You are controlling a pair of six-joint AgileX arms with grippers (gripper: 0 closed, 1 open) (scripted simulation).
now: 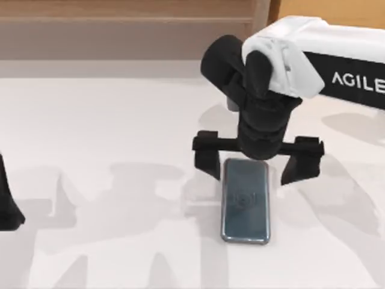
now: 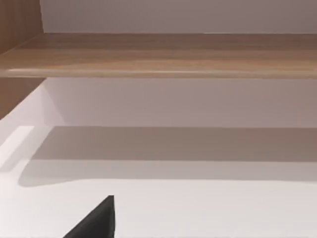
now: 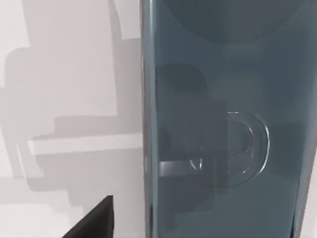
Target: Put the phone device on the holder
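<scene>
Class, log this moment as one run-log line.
right tool: open, above phone device | phone device: flat on table | left tool: parked, table's left

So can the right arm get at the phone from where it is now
Probably yes. The right pincer hangs open right over the far end of the phone device, which lies flat on the white table with nothing beside it. The left pincer sits parked at the left edge.

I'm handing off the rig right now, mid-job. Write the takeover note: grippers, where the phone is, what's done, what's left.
Right gripper: open, fingers spread wide, poised over the far end of the phone device.
Left gripper: parked at the table's left edge.
Phone device: lying flat on the white table, ungrasped.
Done: approach to the phone.
Left: close on it, lift it, place it on the holder.
</scene>
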